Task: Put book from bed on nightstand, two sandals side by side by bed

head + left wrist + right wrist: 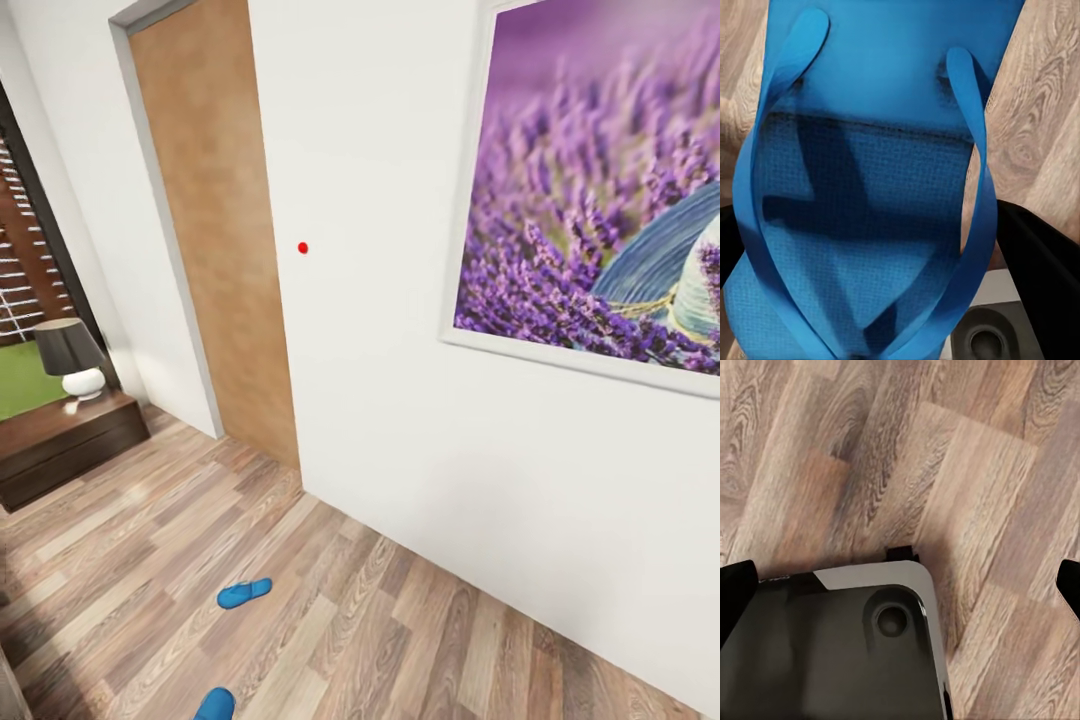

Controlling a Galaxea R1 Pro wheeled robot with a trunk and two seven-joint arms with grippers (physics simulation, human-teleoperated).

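Note:
One blue sandal [245,593] lies flat on the wood-plank floor, a little out from the white wall. In the head view the tip of a second blue sandal [215,704] pokes in at the bottom edge. The left wrist view has that sandal [870,150] very close, straps facing the camera, hanging above the floor between the black fingers [1046,277] of my left gripper [881,262], which is shut on it. My right gripper [900,585] is open over bare floor, fingertips far apart. The book is out of view.
A white wall with a large lavender picture [600,190] stands close ahead. A wooden door [215,230] is left of it. Far left, a low dark wooden unit [60,440] carries a black-shaded lamp [72,360] by a window. My dark base [832,652] is below the right gripper.

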